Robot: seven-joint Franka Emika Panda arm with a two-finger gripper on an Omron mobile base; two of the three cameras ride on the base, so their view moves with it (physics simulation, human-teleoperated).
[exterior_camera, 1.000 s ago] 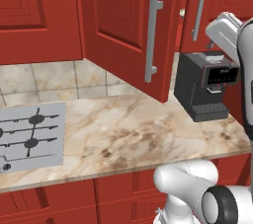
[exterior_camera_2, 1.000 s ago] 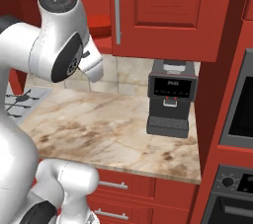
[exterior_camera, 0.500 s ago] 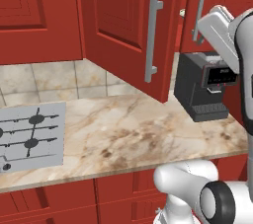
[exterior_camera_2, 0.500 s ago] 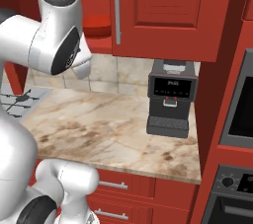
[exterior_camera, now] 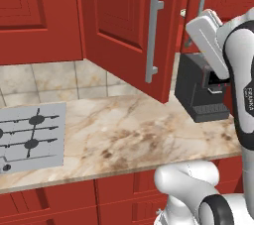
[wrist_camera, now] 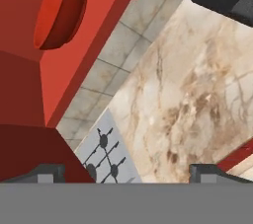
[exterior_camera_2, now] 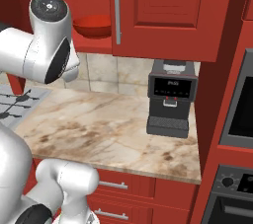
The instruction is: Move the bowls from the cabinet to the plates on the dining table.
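Observation:
A wide glossy red bowl (exterior_camera_2: 93,25) sits on the red inner shelf of the wall cabinet (exterior_camera_2: 94,45), left of its closed door. In the hand view the same red bowl (wrist_camera: 59,11) lies at the upper left, well ahead of my gripper (wrist_camera: 127,174). The gripper is open, with nothing between its dark fingertips (wrist_camera: 47,172). In the left base view the arm's white hand (exterior_camera: 207,33) is raised beside the open cabinet door (exterior_camera: 129,30). The plates and the dining table are out of view.
A black coffee machine (exterior_camera_2: 170,97) stands on the marble counter (exterior_camera_2: 108,129) under the cabinet. A grey cooktop (exterior_camera: 30,137) lies at the counter's left. The open door's bar handle (exterior_camera: 154,35) juts out. A built-in oven (exterior_camera_2: 239,109) is at the right.
The hand has dipped slightly and swung left toward the open cabinet, away from the coffee machine. The elbow has dipped too. The gripper stays open.

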